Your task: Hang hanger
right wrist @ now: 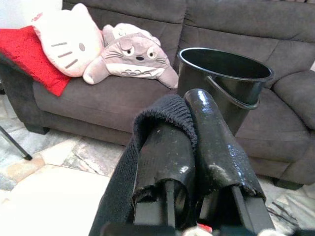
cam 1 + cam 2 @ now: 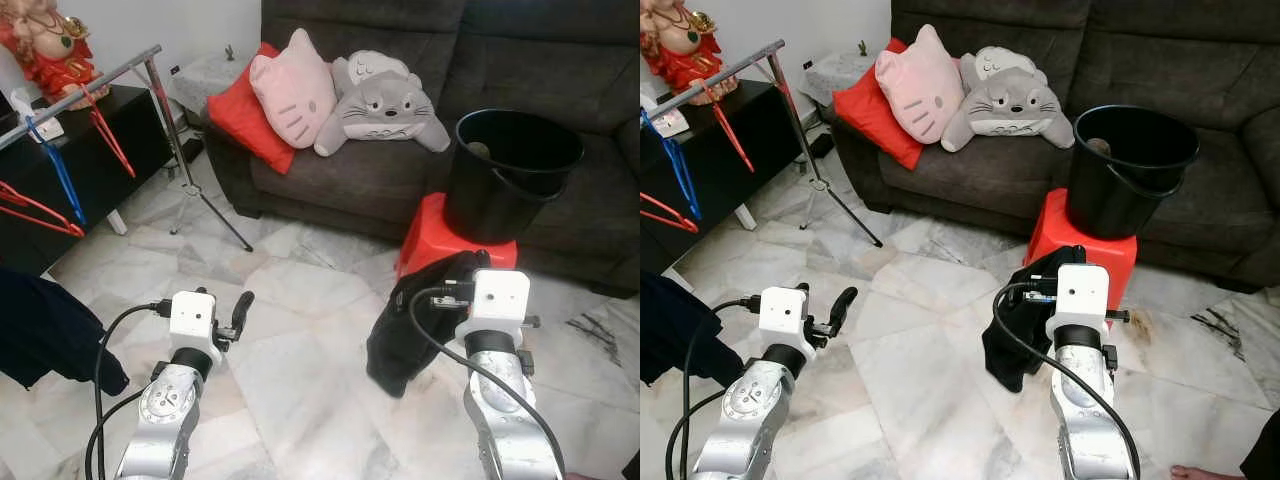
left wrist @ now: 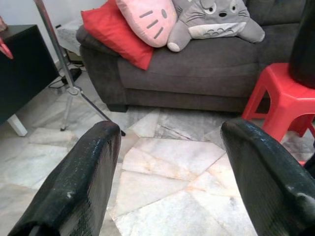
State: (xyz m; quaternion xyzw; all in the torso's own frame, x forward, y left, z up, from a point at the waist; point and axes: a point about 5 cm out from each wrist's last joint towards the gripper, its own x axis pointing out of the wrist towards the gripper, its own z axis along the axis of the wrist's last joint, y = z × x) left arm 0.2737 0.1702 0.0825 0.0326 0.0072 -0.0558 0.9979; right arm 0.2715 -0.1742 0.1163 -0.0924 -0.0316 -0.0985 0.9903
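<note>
While a black garment (image 2: pixel 1018 330) is pinched between the closed fingers of the right gripper (image 1: pixel 194 135), its dark knit cloth is seen draped over one finger (image 1: pixel 165 147) and hanging down toward the marble floor (image 2: pixel 290 350). The right gripper is held up in front of a red stool (image 2: pixel 1085 240), on which a black bucket (image 2: pixel 510 170) stands, just before the dark grey sofa (image 2: pixel 400 170). The left gripper (image 3: pixel 170 172) is held low over the floor at the near left, with its two black fingers (image 3: pixel 78 182) spread wide and nothing between them. At the far left a metal clothes rail (image 2: pixel 90 85) on a tripod stand is seen, with a red hanger (image 2: pixel 110 140) and a blue hanger (image 2: pixel 60 170) hung from it; another red hanger (image 2: pixel 35 210) is visible lower at the left edge. On the sofa a red cushion (image 2: pixel 245 115), a pink cat-face pillow (image 2: pixel 292 90) and a grey plush toy (image 2: pixel 385 105) are laid side by side. A dark blue cloth (image 2: pixel 45 335) is seen at the near left.
</note>
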